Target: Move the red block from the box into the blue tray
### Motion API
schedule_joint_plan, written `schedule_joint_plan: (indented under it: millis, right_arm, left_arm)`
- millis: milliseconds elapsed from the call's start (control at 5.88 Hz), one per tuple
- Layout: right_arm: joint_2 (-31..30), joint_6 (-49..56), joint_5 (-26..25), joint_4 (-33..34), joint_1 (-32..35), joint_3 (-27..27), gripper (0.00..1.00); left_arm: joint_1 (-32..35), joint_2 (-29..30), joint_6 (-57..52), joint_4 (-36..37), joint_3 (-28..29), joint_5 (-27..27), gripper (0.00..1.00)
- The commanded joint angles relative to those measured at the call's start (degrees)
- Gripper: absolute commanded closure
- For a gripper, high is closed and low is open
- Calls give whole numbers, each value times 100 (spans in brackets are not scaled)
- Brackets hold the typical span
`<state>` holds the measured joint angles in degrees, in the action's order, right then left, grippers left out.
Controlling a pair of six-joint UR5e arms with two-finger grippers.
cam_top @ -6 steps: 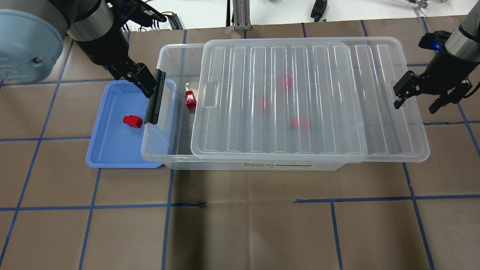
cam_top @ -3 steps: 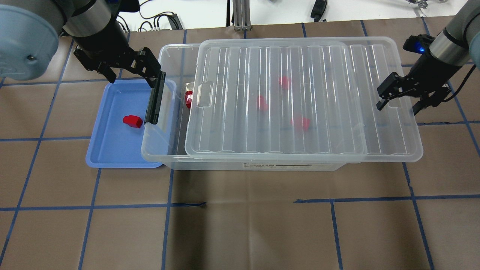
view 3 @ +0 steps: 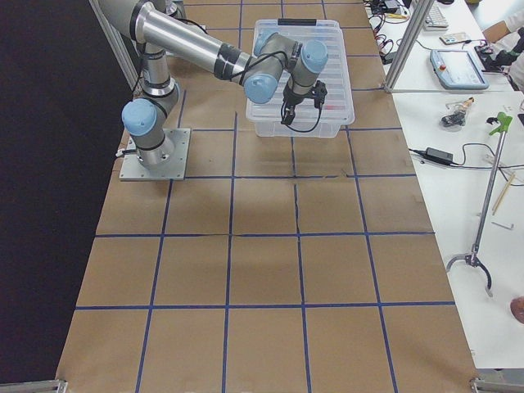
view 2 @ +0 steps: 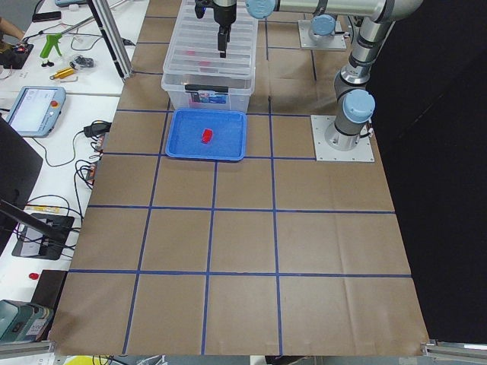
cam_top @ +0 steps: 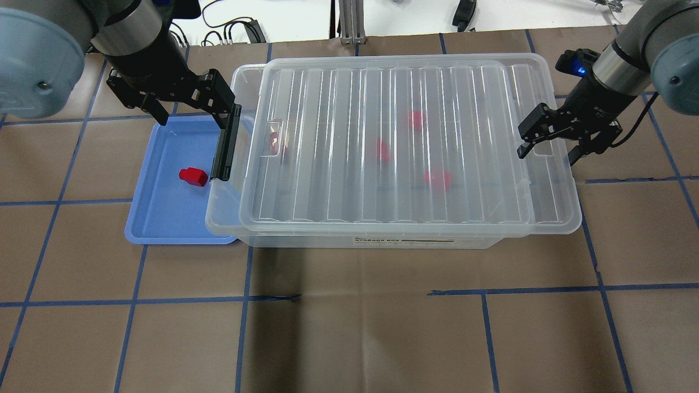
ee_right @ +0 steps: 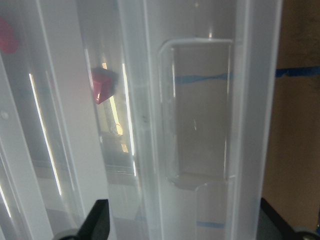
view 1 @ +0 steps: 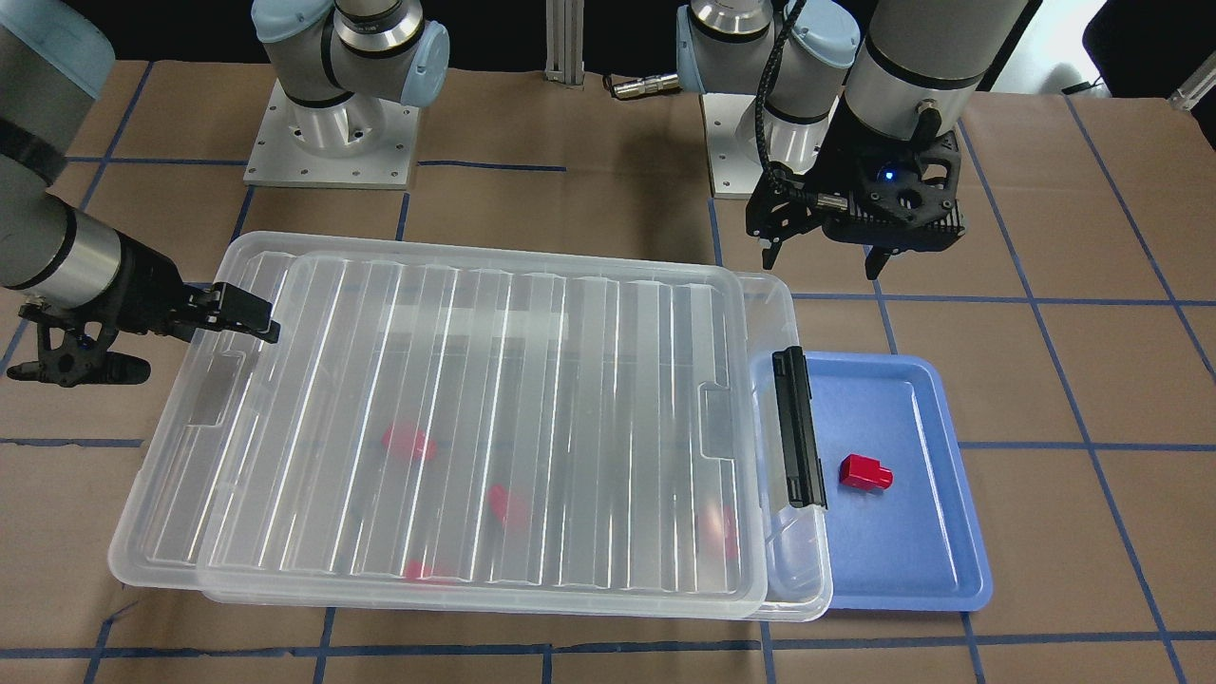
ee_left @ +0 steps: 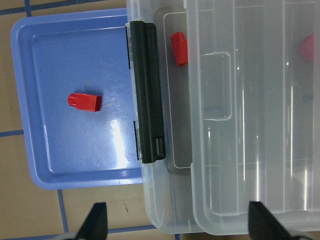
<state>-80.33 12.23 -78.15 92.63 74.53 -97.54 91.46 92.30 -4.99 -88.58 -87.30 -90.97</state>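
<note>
One red block (cam_top: 193,176) lies in the blue tray (cam_top: 158,221), also seen in the front view (view 1: 864,472) and the left wrist view (ee_left: 84,101). Several more red blocks (cam_top: 437,179) show blurred through the ribbed lid (cam_top: 393,82) on the clear box (cam_top: 224,218). One of them (ee_left: 179,48) sits at the box's open left end next to the black latch (cam_top: 225,144). My left gripper (cam_top: 194,116) hangs open and empty above the tray's far edge. My right gripper (cam_top: 549,151) is open, its fingers either side of the lid's right-end handle recess (ee_right: 200,110).
The box's left end overhangs the tray's right side. The blue tray (view 1: 902,570) and latch (view 1: 796,427) lie below my left gripper (view 1: 820,263) in the front view. The table is brown paper with blue tape lines. Cables and a metal post stand at the far edge.
The lid has slid left over the box, with my right gripper moving left with it, and now covers the block at the left end. My left gripper turned at the latch, then held still.
</note>
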Motion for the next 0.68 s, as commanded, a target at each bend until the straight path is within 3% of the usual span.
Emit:
schedule_joint_plan:
  millis: [0,511]
  right_arm:
    - [0,-220,229,9,210,7,0]
    - [9,-124,-470,-8,211,479,0]
  left_arm:
    - [4,-19,-2,-2,-15,1,2]
    - [4,-28,-2,-2,-15,9,2]
